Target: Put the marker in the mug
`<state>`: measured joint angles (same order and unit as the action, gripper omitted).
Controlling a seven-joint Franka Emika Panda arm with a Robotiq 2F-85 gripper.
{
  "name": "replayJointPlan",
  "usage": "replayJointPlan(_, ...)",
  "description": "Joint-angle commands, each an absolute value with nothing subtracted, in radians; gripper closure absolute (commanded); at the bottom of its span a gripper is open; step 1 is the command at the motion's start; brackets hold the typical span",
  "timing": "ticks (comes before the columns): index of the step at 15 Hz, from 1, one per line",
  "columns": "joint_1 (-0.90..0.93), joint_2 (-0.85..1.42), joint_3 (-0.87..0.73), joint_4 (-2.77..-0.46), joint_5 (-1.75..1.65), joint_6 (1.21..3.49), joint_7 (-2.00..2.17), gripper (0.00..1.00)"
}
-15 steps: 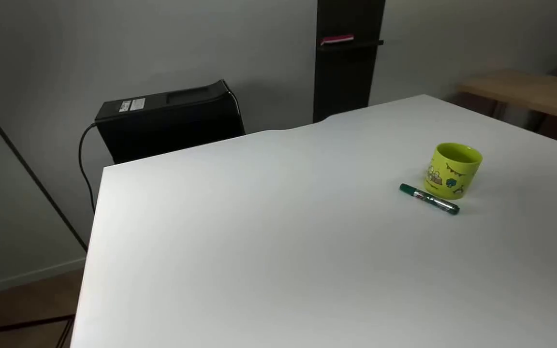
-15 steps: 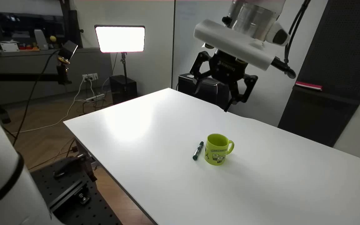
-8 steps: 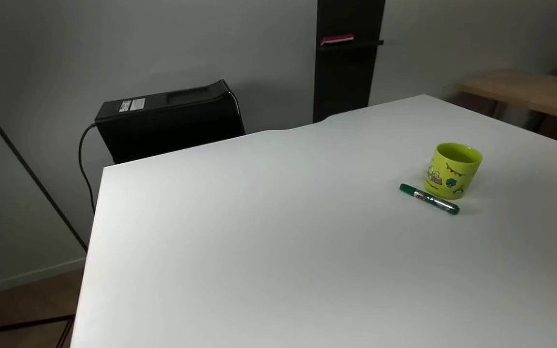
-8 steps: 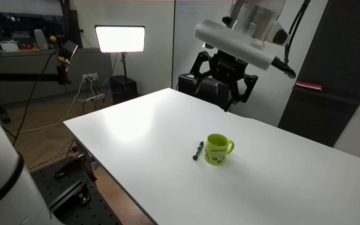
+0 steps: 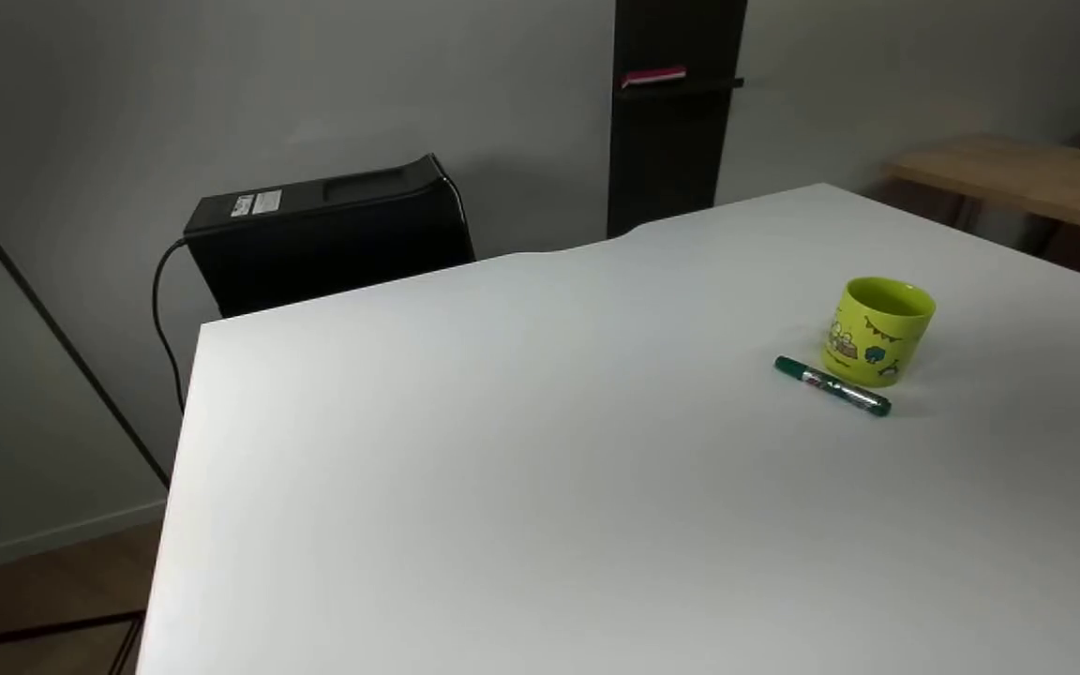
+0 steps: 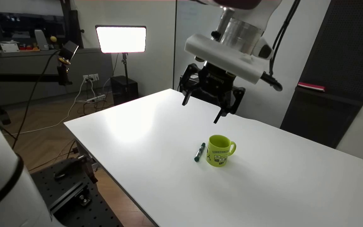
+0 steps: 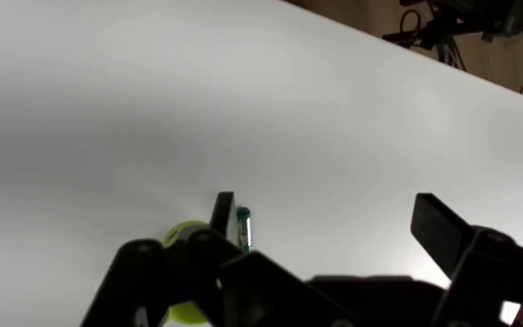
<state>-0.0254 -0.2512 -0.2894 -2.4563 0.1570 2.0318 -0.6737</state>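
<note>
While the pincer (image 6: pixel 199 113) hangs wide, the green marker (image 6: pixel 199 152) lies ungripped

Below the pincer, the marker rests on the surface (image 6: pixel 279 179), just beside the upright yellow-green mug (image 6: pixel 217 154). The step in hand looks like the approach for the grasp. The next move likely calls for lowering the pincer to straddle the marker without knocking the mug.

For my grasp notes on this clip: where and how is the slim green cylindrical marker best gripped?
Likely the middle of the green cylindrical marker, from above, the open black gripper closing across its slim width, since it lies flat on the white tabletop. The yellow-green cylindrical mug stands close beside it, leaving little room on that side.
</note>
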Motion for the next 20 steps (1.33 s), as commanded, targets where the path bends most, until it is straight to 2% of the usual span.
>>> replayJointPlan(1, -0.039, -0.259, -0.237, -2.553, 0.104, 2.044, -0.732, 0.00)
replayJointPlan(4, -0.038, -0.239, -0.219, -2.616, 0.091, 2.094, -0.776, 0.00)
replayJointPlan(10, -0.017, -0.137, -0.194, -2.707, 0.181, 2.411, -0.778, 0.00)
replayJointPlan(16, 0.039, 0.040, -0.097, -2.686, 0.417, 2.643, -0.845, 0.00)
replayJointPlan(20, 0.029, 0.194, 0.005, -2.613, 0.423, 2.749, -0.816, 0.00)
